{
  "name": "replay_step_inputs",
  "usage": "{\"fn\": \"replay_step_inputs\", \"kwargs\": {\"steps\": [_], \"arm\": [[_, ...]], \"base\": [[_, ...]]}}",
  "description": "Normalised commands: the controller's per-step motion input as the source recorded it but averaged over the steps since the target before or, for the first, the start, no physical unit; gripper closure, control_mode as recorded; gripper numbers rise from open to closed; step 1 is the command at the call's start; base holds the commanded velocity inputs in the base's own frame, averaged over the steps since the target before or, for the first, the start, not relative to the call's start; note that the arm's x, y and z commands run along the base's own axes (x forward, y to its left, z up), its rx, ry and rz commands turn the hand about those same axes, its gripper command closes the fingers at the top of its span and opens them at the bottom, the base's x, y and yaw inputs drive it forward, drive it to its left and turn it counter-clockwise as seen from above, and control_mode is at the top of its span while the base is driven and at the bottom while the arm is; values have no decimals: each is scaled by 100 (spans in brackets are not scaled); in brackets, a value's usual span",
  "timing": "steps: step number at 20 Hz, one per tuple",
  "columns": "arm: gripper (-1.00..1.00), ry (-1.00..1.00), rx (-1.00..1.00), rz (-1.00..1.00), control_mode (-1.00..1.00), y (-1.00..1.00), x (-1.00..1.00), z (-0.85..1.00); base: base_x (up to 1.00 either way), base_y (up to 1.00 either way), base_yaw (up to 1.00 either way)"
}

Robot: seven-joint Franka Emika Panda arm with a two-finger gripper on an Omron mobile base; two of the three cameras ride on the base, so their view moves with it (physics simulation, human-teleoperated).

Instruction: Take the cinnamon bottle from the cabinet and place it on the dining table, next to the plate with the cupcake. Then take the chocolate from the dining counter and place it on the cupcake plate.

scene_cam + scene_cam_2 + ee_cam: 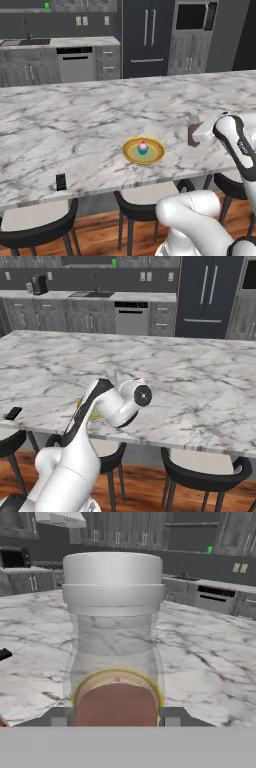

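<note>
My gripper is shut on the cinnamon bottle, a small clear bottle with reddish-brown contents. It stands upright at the dining table, a short way right of the yellow plate with the pink cupcake. Whether its base touches the marble I cannot tell. In the hand view the bottle with its pale grey cap sits between the fingertips. The dark chocolate lies near the table's front edge, left of the plate. In the right base view the arm hides most of the plate, and the chocolate lies at the far left.
Black stools stand under the table's near edge. Far behind, a kitchen counter with a dishwasher, a dark fridge and the wall cabinet holding a green mug. Bare marble stretches right of the arm.
</note>
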Motion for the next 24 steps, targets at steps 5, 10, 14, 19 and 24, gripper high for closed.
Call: {"fn": "replay_step_inputs", "kwargs": {"steps": [5, 10, 14, 19, 24], "arm": [[100, -2, -1, 13, -100, -24, 86, -47], [100, 0, 11, 5, -100, -15, 87, -47], [100, 0, 7, 0, -100, -1, 85, -78], [100, 0, 5, 0, -100, -3, 73, -79], [100, 0, 6, 0, -100, -12, 33, -50]], "base": [[0, 0, 0], [0, 0, 0], [0, 0, 0], [0, 0, 0], [0, 0, 0]]}}
